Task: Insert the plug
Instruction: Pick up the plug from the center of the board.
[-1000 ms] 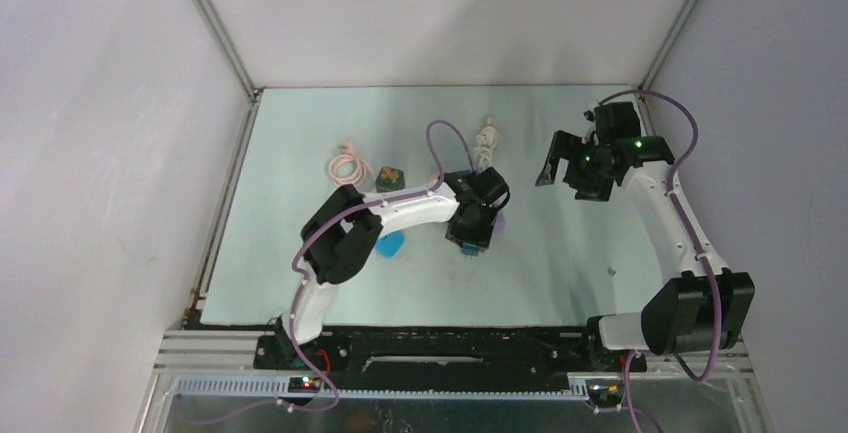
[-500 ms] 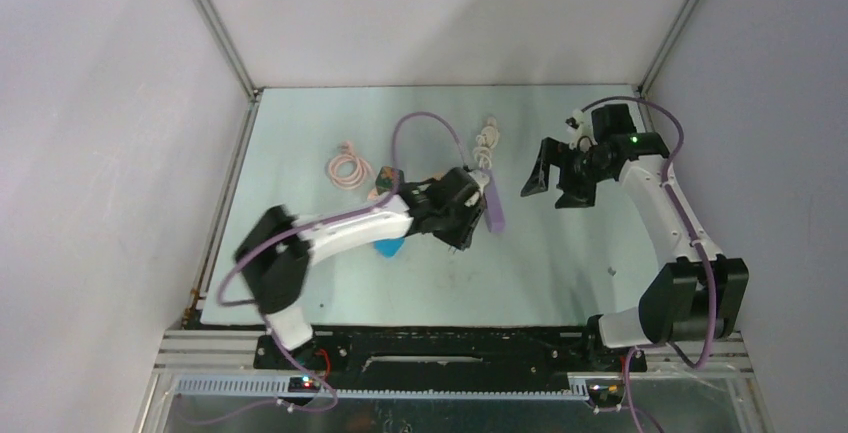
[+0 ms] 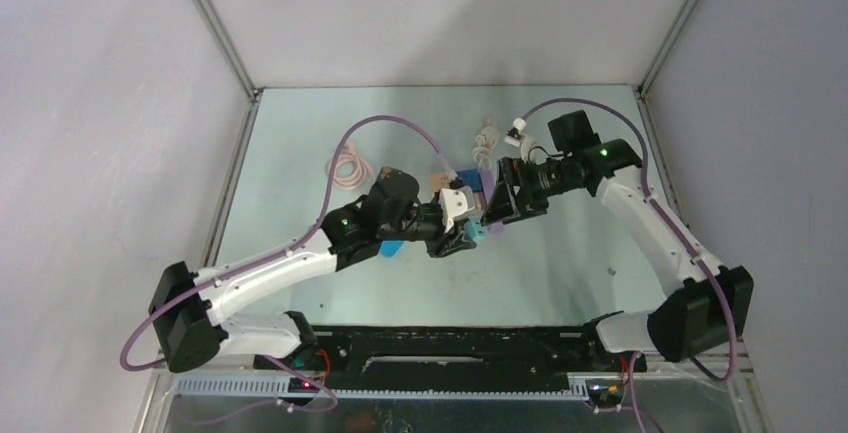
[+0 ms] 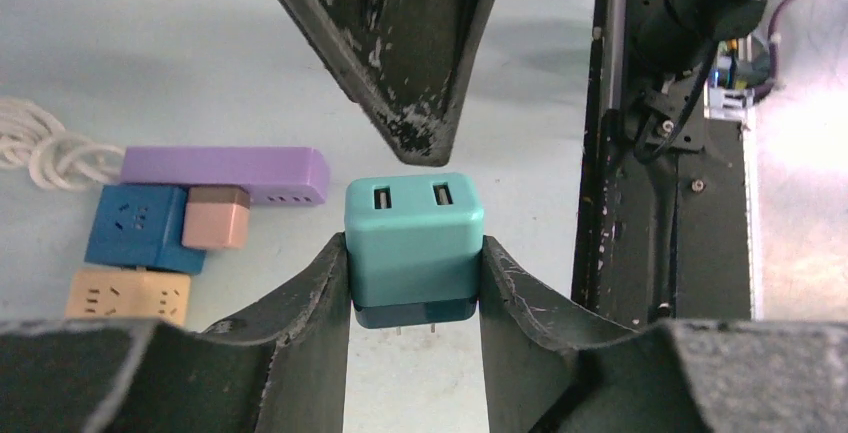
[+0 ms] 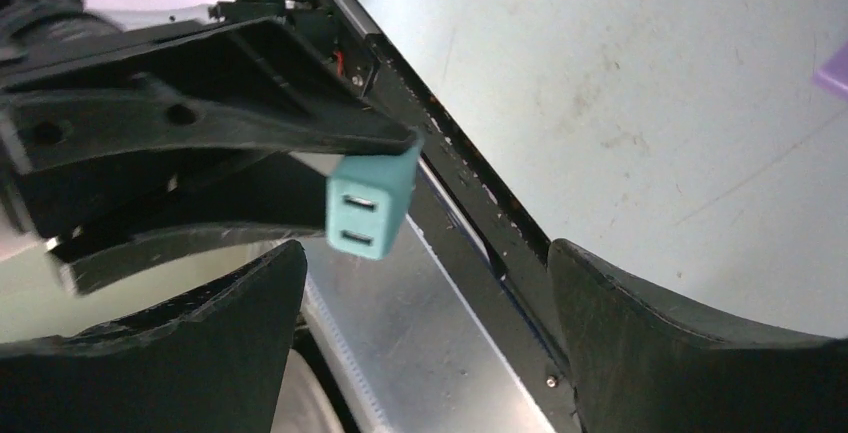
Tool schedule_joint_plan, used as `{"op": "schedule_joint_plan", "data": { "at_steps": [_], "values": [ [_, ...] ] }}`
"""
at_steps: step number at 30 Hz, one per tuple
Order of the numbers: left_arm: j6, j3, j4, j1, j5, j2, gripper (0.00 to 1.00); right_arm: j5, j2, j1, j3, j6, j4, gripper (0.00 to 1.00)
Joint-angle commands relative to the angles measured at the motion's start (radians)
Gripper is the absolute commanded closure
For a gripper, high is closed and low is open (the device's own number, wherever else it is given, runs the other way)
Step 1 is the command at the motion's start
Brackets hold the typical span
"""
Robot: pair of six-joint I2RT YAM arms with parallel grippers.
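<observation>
R gripper [image 3: 503, 205] had swung in leftward since a sec ago; L arm's elbow had dropped out to the left. Top view: L gripper [image 3: 466, 237] held the teal plug [image 3: 478, 234] above mid-table, R gripper just beside it. L wrist: fingers [image 4: 318, 298] clamped on the plug's sides, USB ports up, prongs underneath; purple power strip [image 4: 225, 173] lay on the table to the left. R wrist: jaws stood wide apart, plug ahead between them, untouched.
</observation>
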Motion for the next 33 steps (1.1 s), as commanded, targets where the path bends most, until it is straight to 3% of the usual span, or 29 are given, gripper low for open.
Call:
{"op": "schedule_joint_plan", "data": {
  "at_steps": [1,6,14,22,25,28,29,30,33],
  "values": [
    [0.168,-0.011,0.018,-0.001,0.097,-0.058,1.00,-0.020,-0.122,0.045,0.053,-0.093,0.045,0.08],
    [0.197,0.016,-0.018,-0.001,0.071,-0.070,1.00,0.078,-0.141,0.120,0.070,-0.098,0.007,0.10],
    [0.214,0.049,-0.058,-0.001,0.028,-0.070,1.00,0.207,-0.024,0.219,0.132,0.007,-0.034,0.24],
    [0.196,0.043,-0.033,-0.002,-0.008,-0.076,1.00,0.187,0.093,0.257,0.185,0.067,-0.031,0.32],
    [0.190,0.043,-0.030,-0.003,-0.030,-0.070,1.00,0.161,0.131,0.278,0.213,0.070,-0.042,0.46],
    [0.180,0.040,-0.023,-0.003,-0.077,-0.068,1.00,0.137,0.146,0.288,0.223,0.059,-0.058,0.88],
    [0.179,0.039,-0.017,-0.003,-0.093,-0.068,0.96,0.139,0.144,0.288,0.221,0.056,-0.058,0.98],
    [0.166,0.036,-0.006,-0.003,-0.108,-0.069,0.86,0.145,0.140,0.288,0.220,0.053,-0.061,1.00],
    [0.114,0.040,0.018,-0.003,-0.191,-0.064,0.41,0.184,0.129,0.281,0.219,0.035,-0.078,1.00]
  ]
}}
